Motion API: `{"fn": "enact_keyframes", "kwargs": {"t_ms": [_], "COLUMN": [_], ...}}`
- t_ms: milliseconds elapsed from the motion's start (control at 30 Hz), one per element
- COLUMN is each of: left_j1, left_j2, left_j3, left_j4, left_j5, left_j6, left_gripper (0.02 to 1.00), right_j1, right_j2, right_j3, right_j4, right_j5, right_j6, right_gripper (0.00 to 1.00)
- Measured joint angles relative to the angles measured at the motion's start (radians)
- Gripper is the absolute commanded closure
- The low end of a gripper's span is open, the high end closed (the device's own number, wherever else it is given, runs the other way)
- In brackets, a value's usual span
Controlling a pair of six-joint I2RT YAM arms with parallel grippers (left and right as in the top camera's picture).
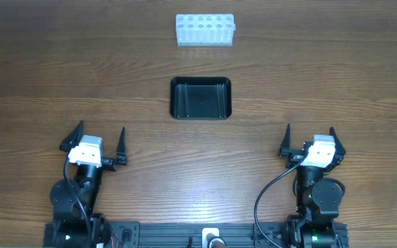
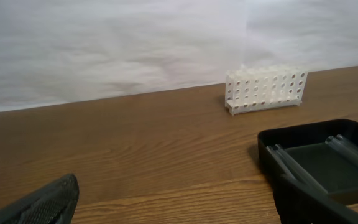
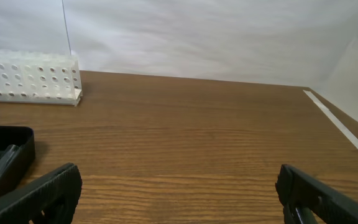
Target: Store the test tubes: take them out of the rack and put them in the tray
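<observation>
A white test tube rack [image 1: 205, 30] stands at the far middle of the wooden table; whether tubes are in it I cannot tell. Nearer, a black tray [image 1: 174, 100] sits at the centre. Clear test tubes [image 2: 294, 168] lie along its floor in the left wrist view. My left gripper [image 1: 102, 127] is open, low near its base, left of and nearer than the tray. My right gripper [image 1: 310, 127] is open on the right, with nothing between its fingers. The rack [image 3: 30, 78] and a tray corner [image 3: 8, 137] appear in the right wrist view.
Bare wood surrounds the tray and rack. A white wall backs the table's far edge [image 2: 104, 96]. A white tape line [image 3: 340, 121] runs along the table at the right. The arm bases stand on a black rail [image 1: 198, 234] at the near edge.
</observation>
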Motion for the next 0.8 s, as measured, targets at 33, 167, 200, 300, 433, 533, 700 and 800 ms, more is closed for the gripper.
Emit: {"fn": "enact_keyframes", "kwargs": {"t_ms": [33,167,200,300,433,533,700,800], "left_j1": [0.000,0.000,0.000,0.000,0.000,0.000,0.000,0.000], "left_j2": [0.000,0.000,0.000,0.000,0.000,0.000,0.000,0.000], "left_j3": [0.000,0.000,0.000,0.000,0.000,0.000,0.000,0.000], "left_j4": [0.000,0.000,0.000,0.000,0.000,0.000,0.000,0.000], "left_j5": [0.000,0.000,0.000,0.000,0.000,0.000,0.000,0.000], "left_j6": [0.000,0.000,0.000,0.000,0.000,0.000,0.000,0.000], "left_gripper": [0.018,0.018,0.020,0.018,0.018,0.020,0.018,0.018], "right_j1": [0.000,0.000,0.000,0.000,0.000,0.000,0.000,0.000], "right_j2": [0.000,0.000,0.000,0.000,0.000,0.000,0.000,0.000], "right_j3": [0.000,0.000,0.000,0.000,0.000,0.000,0.000,0.000], "right_j4": [0.000,0.000,0.000,0.000,0.000,0.000,0.000,0.000], "right_j5": [-0.002,-0.002,-0.002,-0.002,-0.002,-0.002,-0.002,-0.002], "right_j6": [0.000,-0.002,0.001,0.012,0.021,0.034,0.043,0.055], "right_gripper": [0.009,0.009,0.007,0.007,0.009,0.009,0.009,0.009]}}
